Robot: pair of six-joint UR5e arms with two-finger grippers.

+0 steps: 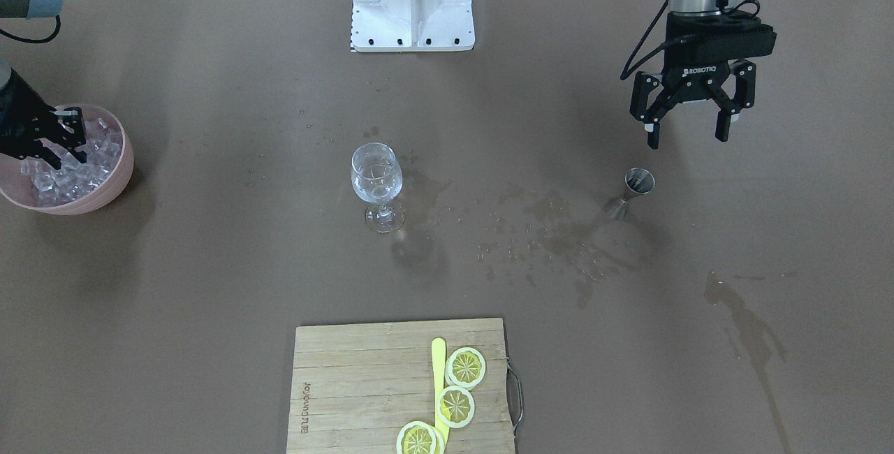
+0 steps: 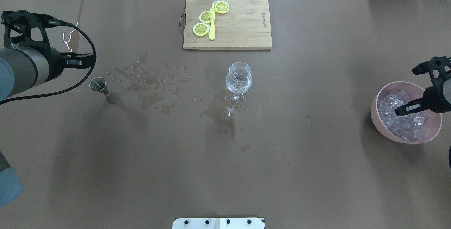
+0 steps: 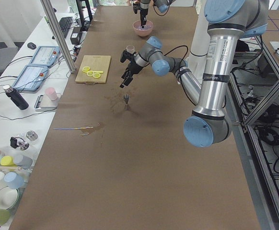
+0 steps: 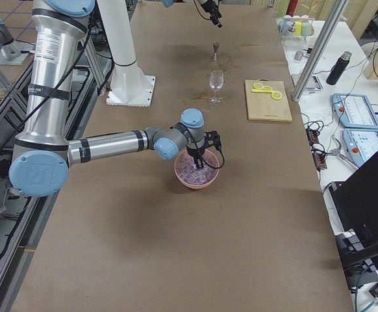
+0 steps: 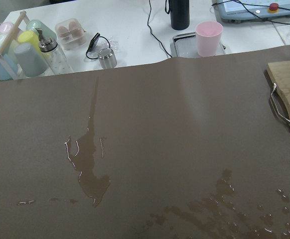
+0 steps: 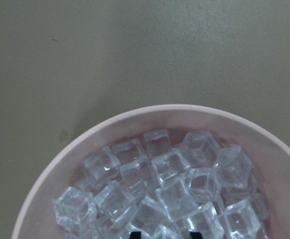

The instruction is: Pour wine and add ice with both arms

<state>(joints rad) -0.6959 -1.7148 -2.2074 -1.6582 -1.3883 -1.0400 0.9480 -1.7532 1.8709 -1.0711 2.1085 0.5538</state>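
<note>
A clear wine glass stands upright mid-table with a little clear liquid in its bowl. A small metal jigger stands upright among wet stains. My left gripper is open and empty, hovering just behind and above the jigger. A pink bowl holds a heap of clear ice cubes. My right gripper is partly closed with its fingertips down at the ice heap. I cannot tell if a cube sits between them.
A wooden cutting board holds lemon slices and a yellow knife. Dark wet stains spread between glass and jigger. The white pedestal stands at the robot's side. Cups and bottles lie beyond the table edge.
</note>
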